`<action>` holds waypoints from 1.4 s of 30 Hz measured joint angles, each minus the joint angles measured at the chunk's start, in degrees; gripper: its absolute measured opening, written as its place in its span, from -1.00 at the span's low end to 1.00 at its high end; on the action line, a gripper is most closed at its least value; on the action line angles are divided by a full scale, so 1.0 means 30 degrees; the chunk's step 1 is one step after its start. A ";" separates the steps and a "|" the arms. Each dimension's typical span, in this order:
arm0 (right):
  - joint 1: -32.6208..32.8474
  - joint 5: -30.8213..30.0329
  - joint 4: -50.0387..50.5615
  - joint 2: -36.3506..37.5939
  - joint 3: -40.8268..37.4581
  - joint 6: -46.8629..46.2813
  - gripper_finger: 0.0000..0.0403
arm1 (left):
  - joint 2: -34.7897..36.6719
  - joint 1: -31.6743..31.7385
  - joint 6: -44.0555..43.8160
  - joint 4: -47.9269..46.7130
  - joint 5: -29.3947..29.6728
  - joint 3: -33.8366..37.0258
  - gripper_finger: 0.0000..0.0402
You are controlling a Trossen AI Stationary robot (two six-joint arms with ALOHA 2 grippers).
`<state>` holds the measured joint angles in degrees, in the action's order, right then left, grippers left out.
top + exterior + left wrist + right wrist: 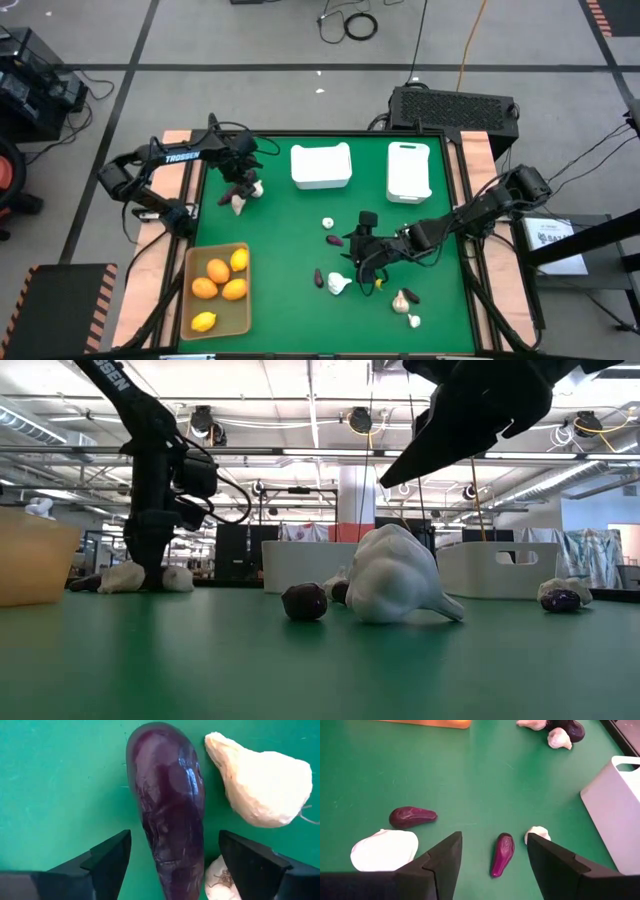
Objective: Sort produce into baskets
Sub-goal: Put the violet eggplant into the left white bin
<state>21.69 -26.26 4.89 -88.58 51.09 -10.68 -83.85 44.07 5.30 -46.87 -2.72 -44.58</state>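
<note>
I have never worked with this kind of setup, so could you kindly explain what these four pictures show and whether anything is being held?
They show one moment from four cameras: one overhead, one at table height, one on each arm's wrist. Two dark robot arms work over a green table, sorting toy produce.

The tan tray holds orange and yellow fruits; two white bins stand at the far edge. Eggplants and garlic bulbs lie loose on the table.

The left gripper is open, its fingers either side of a purple eggplant that lies beside garlic. The right gripper is open above another small eggplant. Neither holds anything yet.
</note>
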 joint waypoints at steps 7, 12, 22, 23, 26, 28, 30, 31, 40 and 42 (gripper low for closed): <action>0.0000 -0.0006 0.0000 0.0000 0.0000 -0.0056 0.07 | 0.0000 -0.0002 -0.0013 -0.0002 0.0338 0.0000 0.15; 0.0000 -0.0007 0.0000 0.0000 0.0000 -0.0061 0.07 | -0.0007 0.0000 -0.0015 -0.0044 0.1603 -0.0059 -0.03; 0.0000 -0.0015 0.0053 0.0002 0.0000 0.0245 0.07 | 0.0576 0.0007 -0.0005 -0.0815 0.1639 -0.1599 -0.16; 0.0014 -0.0015 0.0102 0.0036 0.0000 0.0315 0.07 | 0.0705 0.0007 -0.0032 -0.0874 0.1639 -0.1861 -0.16; 0.0051 -0.0115 0.0550 0.0385 0.0000 0.0567 0.07 | 0.1001 -0.0151 -0.0553 -0.1005 0.1623 -0.2655 -0.17; 0.0058 -0.0360 0.1289 0.0743 0.0007 0.0581 0.07 | 0.1027 -0.0459 -0.0991 -0.0991 0.1617 -0.3227 -0.17; 0.0058 -0.0889 0.2086 0.1047 0.0001 0.0532 0.07 | 0.1045 -0.0902 -0.1127 -0.0711 0.1583 -0.3849 -0.17; 0.0058 -0.1292 0.2242 0.1150 0.0007 0.0505 0.07 | 0.1049 -0.1171 -0.1132 -0.0389 0.1588 -0.4095 -0.17; -0.0364 -0.4741 0.4005 0.1387 0.0000 0.1247 0.07 | 0.0915 -0.3965 -0.1086 0.3116 0.3509 -0.6690 -0.17; -0.0645 -0.5146 0.4004 0.1384 -0.0111 0.1293 0.07 | 0.0603 -0.4587 -0.0995 0.4070 0.3777 -0.7172 -0.17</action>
<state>19.76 -41.70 16.90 -84.42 50.76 -6.80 -82.05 30.31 2.32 -34.66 8.61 -66.09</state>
